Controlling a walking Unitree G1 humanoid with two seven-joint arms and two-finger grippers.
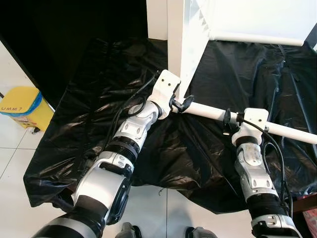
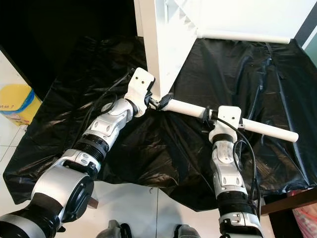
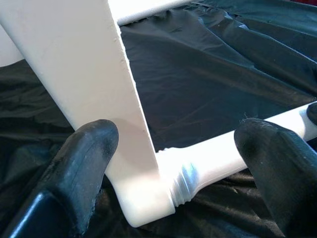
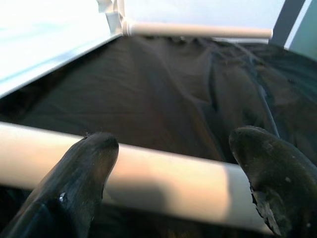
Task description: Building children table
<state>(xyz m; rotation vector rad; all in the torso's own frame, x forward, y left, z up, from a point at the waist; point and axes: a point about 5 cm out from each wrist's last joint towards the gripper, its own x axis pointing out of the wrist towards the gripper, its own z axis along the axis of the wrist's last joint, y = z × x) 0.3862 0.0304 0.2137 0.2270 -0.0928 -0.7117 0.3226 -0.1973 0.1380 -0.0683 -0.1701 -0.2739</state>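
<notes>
Tabletop (image 1: 185, 44), white, is stood on edge on black plastic sheeting (image 1: 99, 99) over a table, w/ a yellow bin (image 1: 22, 109) at far left. Left gripper (image 1: 181, 105) is held at the panel's lower corner, fingers (image 3: 86, 163) spread wide either side of the leg joint. White table leg (image 1: 277, 129), screwed into that corner, is straddled by right gripper (image 1: 227, 121), fingers apart, not clamped.

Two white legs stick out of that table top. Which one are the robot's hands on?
The near leg, lying across the black sheet toward the robot; the left gripper is at its screwed-in end, the right gripper midway. The far leg is untouched.
</notes>
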